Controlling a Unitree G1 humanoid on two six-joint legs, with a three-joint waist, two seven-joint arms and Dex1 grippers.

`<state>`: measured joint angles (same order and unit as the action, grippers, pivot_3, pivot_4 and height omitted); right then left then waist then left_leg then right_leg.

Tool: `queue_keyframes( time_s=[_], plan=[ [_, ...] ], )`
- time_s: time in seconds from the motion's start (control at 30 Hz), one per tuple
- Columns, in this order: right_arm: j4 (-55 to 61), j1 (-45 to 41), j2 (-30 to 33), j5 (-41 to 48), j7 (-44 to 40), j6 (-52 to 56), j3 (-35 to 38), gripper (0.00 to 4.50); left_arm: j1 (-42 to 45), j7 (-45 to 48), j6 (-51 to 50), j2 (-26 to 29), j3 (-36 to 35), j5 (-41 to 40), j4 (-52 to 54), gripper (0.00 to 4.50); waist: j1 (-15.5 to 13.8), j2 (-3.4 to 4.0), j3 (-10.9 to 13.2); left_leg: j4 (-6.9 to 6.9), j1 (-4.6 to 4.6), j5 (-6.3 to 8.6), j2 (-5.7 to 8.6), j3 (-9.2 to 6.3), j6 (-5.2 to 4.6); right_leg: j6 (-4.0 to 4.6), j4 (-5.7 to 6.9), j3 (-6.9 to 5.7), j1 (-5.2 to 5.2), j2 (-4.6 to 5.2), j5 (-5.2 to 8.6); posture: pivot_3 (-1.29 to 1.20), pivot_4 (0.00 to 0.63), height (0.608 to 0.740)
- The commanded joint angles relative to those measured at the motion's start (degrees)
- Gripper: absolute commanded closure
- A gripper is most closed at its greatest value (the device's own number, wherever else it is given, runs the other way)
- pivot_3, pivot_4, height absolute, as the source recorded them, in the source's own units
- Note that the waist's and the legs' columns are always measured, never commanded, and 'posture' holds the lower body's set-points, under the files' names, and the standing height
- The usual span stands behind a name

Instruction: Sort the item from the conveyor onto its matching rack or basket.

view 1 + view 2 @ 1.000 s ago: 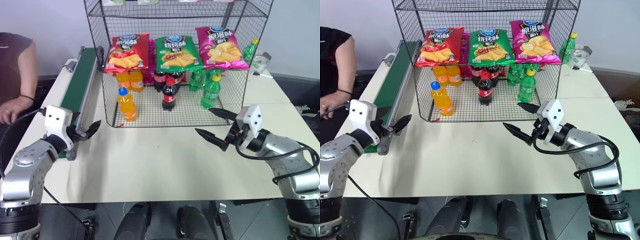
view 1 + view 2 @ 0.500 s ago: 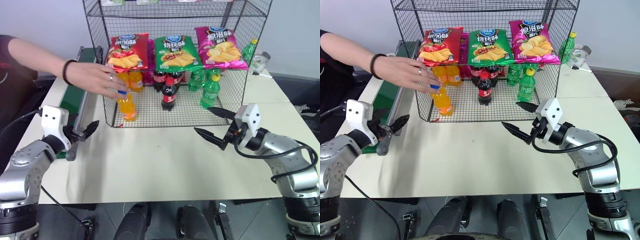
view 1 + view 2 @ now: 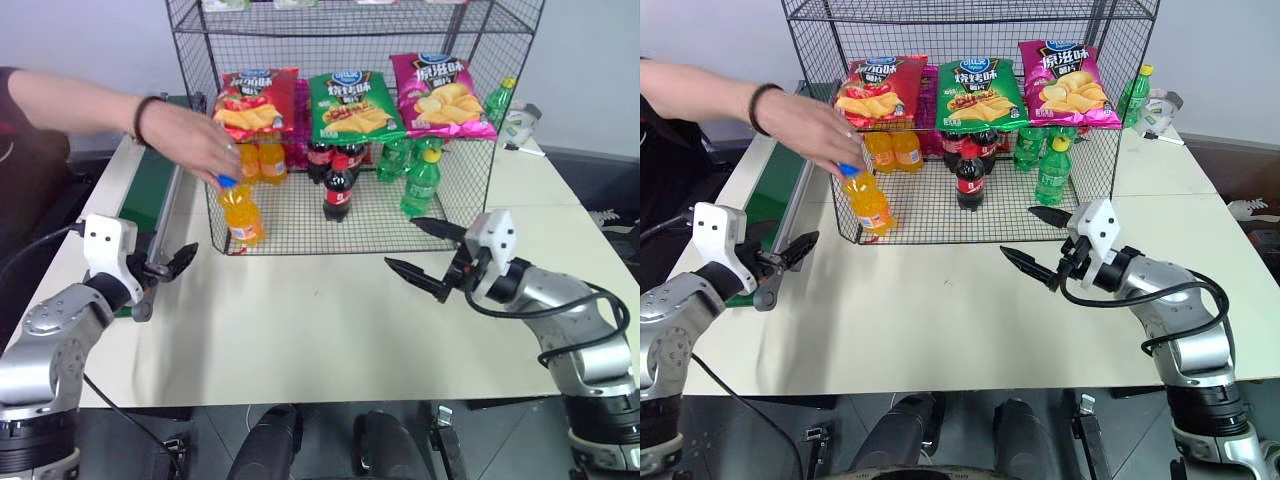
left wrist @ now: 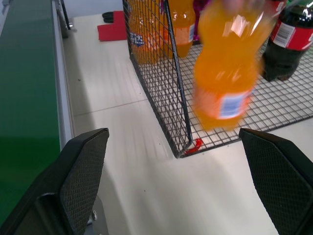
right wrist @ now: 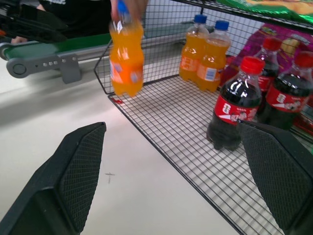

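Place: a robot test lab staged as a shop corner.
Shop signs: black wire rack (image 3: pixel 470 190) at the far middle, stocked with crisp bags (image 3: pixel 352 103) above soda bottles (image 3: pixel 338 187).
Lab signs: green conveyor (image 3: pixel 152 175) far left on plain white tables (image 3: pixel 330 320).

Clear glossy plastic orange soda bottle (image 3: pixel 240 212)

we see a pale bench (image 3: pixel 320 330) carrying a green conveyor (image 3: pixel 150 185) along its left edge and a black wire-mesh rack (image 3: pixel 350 120) at the back middle. a small red scrap (image 4: pixel 195 145) lies on the bench at the rack's front left corner.
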<state>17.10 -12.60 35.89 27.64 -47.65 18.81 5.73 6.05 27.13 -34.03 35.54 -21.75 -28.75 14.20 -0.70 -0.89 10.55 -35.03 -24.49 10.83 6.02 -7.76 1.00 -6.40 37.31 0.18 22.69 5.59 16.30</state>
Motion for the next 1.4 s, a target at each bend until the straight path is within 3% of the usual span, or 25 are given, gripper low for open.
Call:
queue_keyframes(
  time_s=[0.03, 0.23, 0.43, 0.67, 1.0, 1.4],
  plan=[
    [0.61, -1.65, -0.05, 0.01, 0.01, -0.64, 0.31, 0.0, 0.5, -0.82, 2.93, -0.01, -2.83, 0.23, 2.08, 0.03, 0.0, 0.0, 0.0, 0.0, 0.0, 0.0, 0.0, 0.0, 0.0, 0.0, 0.0, 0.0, 0.0, 0.0, 0.0, 0.0, 0.15, 0.74],
    [0.92, -1.36, -0.03, 0.15, -0.06, -0.59, 0.36, 0.0, 1.22, -3.61, 4.95, -0.97, -3.39, 1.55, 1.27, 0.03, -0.04, 0.0, 0.0, 0.0, 0.0, 0.0, 0.0, 0.0, 0.0, 0.0, -0.01, 0.0, -0.01, 0.0, 0.0, 0.0, 0.15, 0.74],
    [0.97, -1.42, -0.11, 0.19, -0.09, -0.66, 0.29, 0.0, 3.98, -12.64, 6.34, -1.0, -3.15, 9.33, -1.98, 0.03, -0.03, 0.0, 0.0, 0.0, 0.0, 0.0, 0.0, 0.0, 0.0, -0.02, -0.01, 0.0, 0.0, -0.01, -0.01, 0.0, 0.15, 0.74],
    [0.89, -2.38, -0.72, 0.09, 0.13, -0.71, -0.39, 0.0, 8.14, -13.83, 6.59, -2.27, -5.35, 7.6, -6.48, 0.03, -0.01, 0.0, 0.0, 0.0, 0.0, 0.0, 0.0, 0.0, 0.0, -0.17, -0.01, -0.02, 0.0, -0.02, -0.09, 0.0, 0.15, 0.74],
    [1.22, -3.24, -2.01, -0.34, 0.84, -0.65, -1.19, 0.0, 10.3, -21.46, 15.12, -4.8, -4.15, 15.62, -12.74, 0.03, -0.02, -0.01, 0.0, 0.0, 0.0, 0.0, 0.01, 0.0, 0.0, -0.2, -0.01, -0.02, 0.0, -0.02, -0.11, 0.0, 0.15, 0.74],
    [2.43, -2.87, -2.68, 0.05, 1.78, -0.6, -1.73, 0.0, 9.14, -21.33, 20.31, -5.7, -3.88, 17.3, -17.01, 0.03, 0.0, -0.01, 0.0, -0.02, 0.0, -0.01, 0.02, 0.0, 0.0, -0.21, 0.0, -0.03, 0.0, -0.02, -0.12, 0.0, 0.15, 0.74]
  ],
)
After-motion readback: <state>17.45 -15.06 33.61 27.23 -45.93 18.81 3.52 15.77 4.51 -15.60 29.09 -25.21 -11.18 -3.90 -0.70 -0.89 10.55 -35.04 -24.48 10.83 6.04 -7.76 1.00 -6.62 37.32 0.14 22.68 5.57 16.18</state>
